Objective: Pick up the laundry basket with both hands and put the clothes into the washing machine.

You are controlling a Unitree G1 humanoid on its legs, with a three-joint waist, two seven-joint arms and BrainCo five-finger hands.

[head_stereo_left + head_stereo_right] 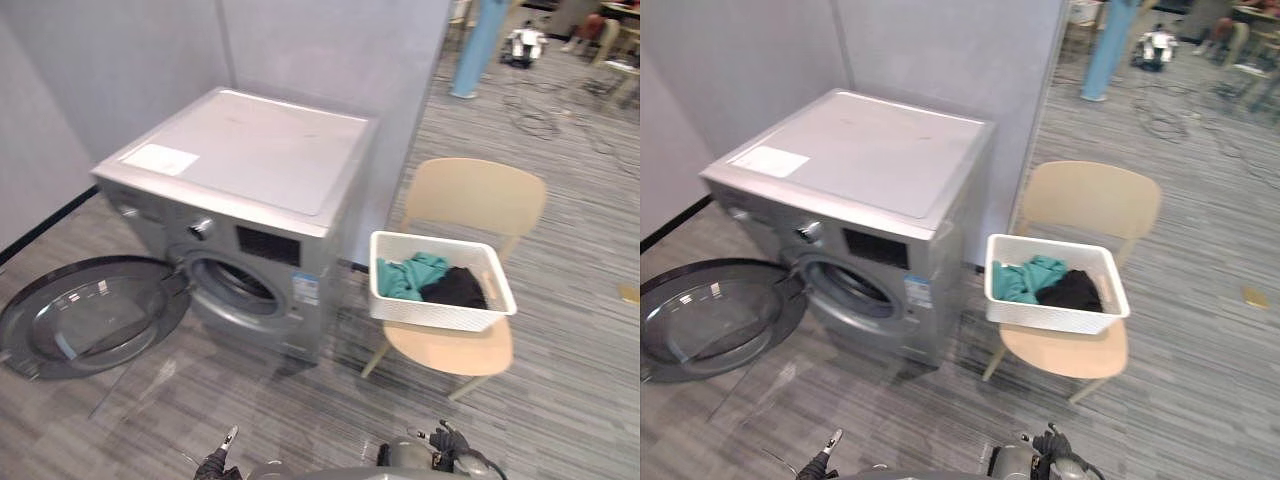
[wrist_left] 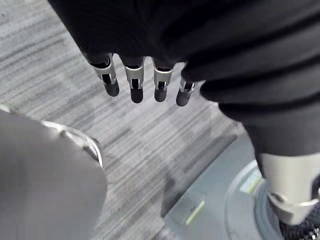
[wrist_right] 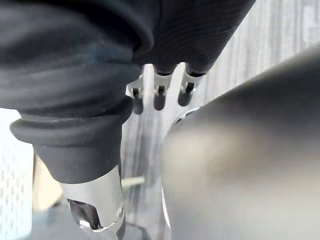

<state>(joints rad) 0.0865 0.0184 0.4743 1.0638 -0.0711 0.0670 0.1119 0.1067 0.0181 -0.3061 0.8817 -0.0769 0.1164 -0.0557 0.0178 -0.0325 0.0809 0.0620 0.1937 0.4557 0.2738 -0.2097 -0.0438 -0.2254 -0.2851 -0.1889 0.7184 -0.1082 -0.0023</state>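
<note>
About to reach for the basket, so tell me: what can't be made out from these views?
Inside the washing machine: dark past its opening, eye views.
Lower clothes: hidden by the wall of the laundry basket, eye views.
Basket handles: too small to tell, eye views.
Rear legs of the chair: hidden by its seat.

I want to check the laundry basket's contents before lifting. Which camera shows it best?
The left eye view: the whole white laundry basket sits on the chair, teal and black clothes visible inside. The right eye view shows the same. The right wrist view catches a pale perforated strip, possibly its wall; the left wrist view faces floor.
</note>
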